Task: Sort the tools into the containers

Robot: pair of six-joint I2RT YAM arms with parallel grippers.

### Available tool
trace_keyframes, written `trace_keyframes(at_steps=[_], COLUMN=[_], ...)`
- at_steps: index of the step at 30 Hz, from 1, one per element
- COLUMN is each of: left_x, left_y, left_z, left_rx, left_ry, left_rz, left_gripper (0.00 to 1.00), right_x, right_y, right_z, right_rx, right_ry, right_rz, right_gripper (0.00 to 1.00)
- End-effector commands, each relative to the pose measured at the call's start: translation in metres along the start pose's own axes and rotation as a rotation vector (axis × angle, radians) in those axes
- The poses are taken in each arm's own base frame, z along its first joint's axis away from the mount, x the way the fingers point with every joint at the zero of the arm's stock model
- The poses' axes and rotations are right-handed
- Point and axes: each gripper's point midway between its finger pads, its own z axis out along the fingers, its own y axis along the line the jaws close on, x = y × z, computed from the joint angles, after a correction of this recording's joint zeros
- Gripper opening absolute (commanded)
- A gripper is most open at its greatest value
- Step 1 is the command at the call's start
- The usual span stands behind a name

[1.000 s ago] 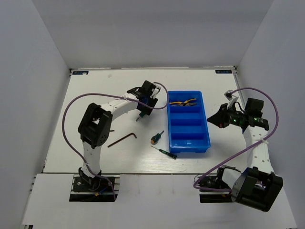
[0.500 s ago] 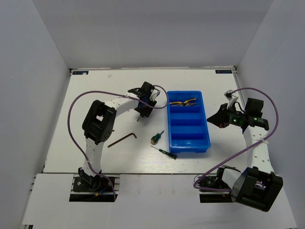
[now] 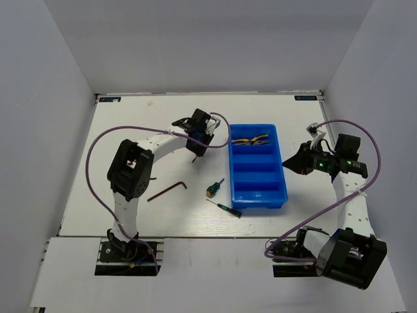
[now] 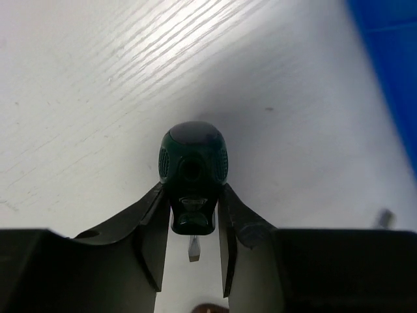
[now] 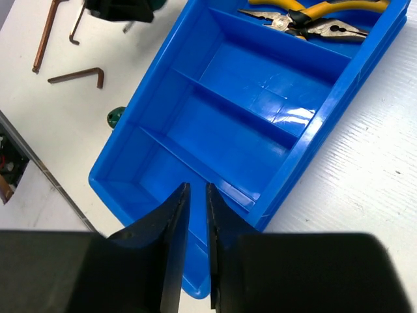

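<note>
My left gripper (image 3: 197, 140) (image 4: 193, 199) is shut on a stubby green-handled screwdriver (image 4: 193, 160), held off the table just left of the blue tray's (image 3: 281, 171) far end. Two yellow-handled pliers (image 3: 251, 139) (image 5: 306, 16) lie in the tray's far compartment; the other three compartments are empty. A second green-handled screwdriver (image 3: 212, 190), a thin dark screwdriver (image 3: 225, 207) and a brown hex key (image 3: 167, 190) lie on the table left of the tray. My right gripper (image 3: 295, 163) (image 5: 197, 192) is slightly open and empty, beside the tray's right side.
More hex keys (image 5: 45, 36) show in the right wrist view, beyond the tray and near the left arm. The left arm's purple cable (image 3: 98, 147) loops over the left of the table. White walls stand on three sides.
My left gripper has hardly moved, with the green screwdriver in it. The right arm has not moved.
</note>
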Motion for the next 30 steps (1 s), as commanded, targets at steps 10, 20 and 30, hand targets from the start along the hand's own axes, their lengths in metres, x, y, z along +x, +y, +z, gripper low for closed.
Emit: trace_keyframes(at_steps=[10, 20, 30], left_x=[-0.112, -0.139, -0.157], left_y=[-0.098, -0.161, -0.187], left_z=[-0.137, -0.111, -0.076], left_rx=[0.391, 0.551, 0.592], left_ry=[-0.586, -0.589, -0.57], left_rz=[0.213, 0.332, 0.347], left_gripper=[0.0, 0.07, 0.08], right_x=[-0.006, -0.006, -0.006], right_y=[0.004, 0.003, 0.004], right_z=[-0.002, -0.001, -0.002], right_rx=[-0.024, -0.027, -0.03], right_ry=[-0.018, -0.013, -0.013], right_rz=[-0.023, -0.014, -0.019], right_gripper=[0.0, 0.0, 0.0])
